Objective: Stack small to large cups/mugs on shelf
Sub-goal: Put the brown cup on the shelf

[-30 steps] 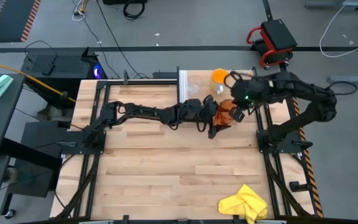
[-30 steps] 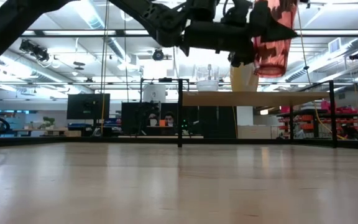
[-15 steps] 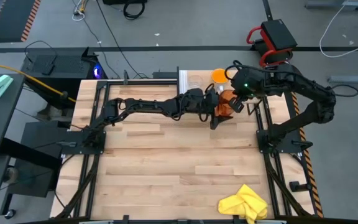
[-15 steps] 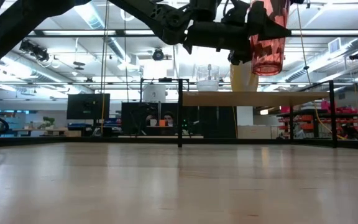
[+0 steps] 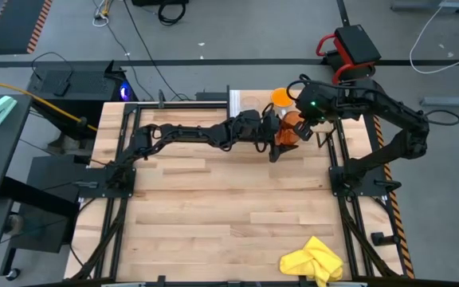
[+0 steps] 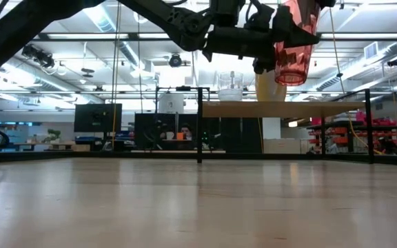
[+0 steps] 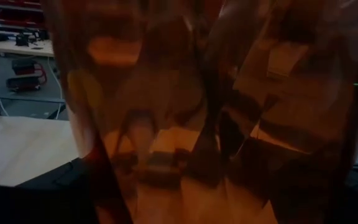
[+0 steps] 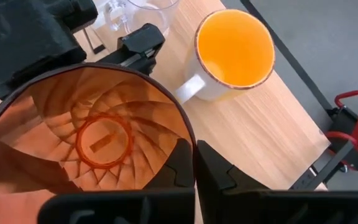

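Tumbler: tall translucent amber-orange tumbler hangs upright above the raised light-wood shelf, clear of it.
Left gripper: I see its fingers closed on the tumbler's side.
Right gripper: one finger inside the rim, one outside, pinching the wall.
Progress: small clear glass cup and orange mug with pale handle stand on the shelf; tumbler not yet placed, nothing stacked.
Change: since a second ago, I've carried the tumbler closer to the mug.

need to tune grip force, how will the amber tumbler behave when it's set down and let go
The amber tumbler is tall and tapers toward its base, so it may tip if nudged. It looks empty in the right wrist view, so probably light. Its faceted translucent wall could slip.
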Robot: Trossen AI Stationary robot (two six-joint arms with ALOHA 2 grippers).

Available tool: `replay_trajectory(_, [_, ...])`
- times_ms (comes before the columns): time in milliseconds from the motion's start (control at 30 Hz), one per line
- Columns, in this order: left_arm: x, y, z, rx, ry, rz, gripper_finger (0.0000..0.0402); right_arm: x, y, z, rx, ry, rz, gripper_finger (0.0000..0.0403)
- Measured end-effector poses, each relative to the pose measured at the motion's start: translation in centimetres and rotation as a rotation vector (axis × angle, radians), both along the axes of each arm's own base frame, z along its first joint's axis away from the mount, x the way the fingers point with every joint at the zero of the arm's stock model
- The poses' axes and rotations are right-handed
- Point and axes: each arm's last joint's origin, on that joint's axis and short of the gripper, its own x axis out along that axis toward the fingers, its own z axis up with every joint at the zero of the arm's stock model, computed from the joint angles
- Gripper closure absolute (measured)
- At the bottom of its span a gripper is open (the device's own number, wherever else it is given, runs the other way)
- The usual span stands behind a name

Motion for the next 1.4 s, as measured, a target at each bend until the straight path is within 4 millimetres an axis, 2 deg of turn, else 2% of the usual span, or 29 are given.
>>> replay_trajectory(233, [0.4,0.9,-1.5,-0.006,0.017,0.013,0.0028,0.0,0.1,-0.2,0.026,0.020,0.034,0.0403])
replay_trajectory(667, [0.5,0.7,-1.8,0.034,0.020,0.059,0.0028,-0.3,-0.9,-0.3,0.076,0.015,0.055,0.0403])
replay_trajectory(1033, [0.7,-0.4,-1.9,0.032,0.019,0.097,0.0028,-0.3,-0.8,-0.3,0.083,0.021,0.071,0.0403])
replay_trajectory(1400, [0.7,-0.5,-1.9,0.025,0.019,0.096,0.0020,-0.3,-0.8,-0.3,0.100,0.015,0.076,0.0403])
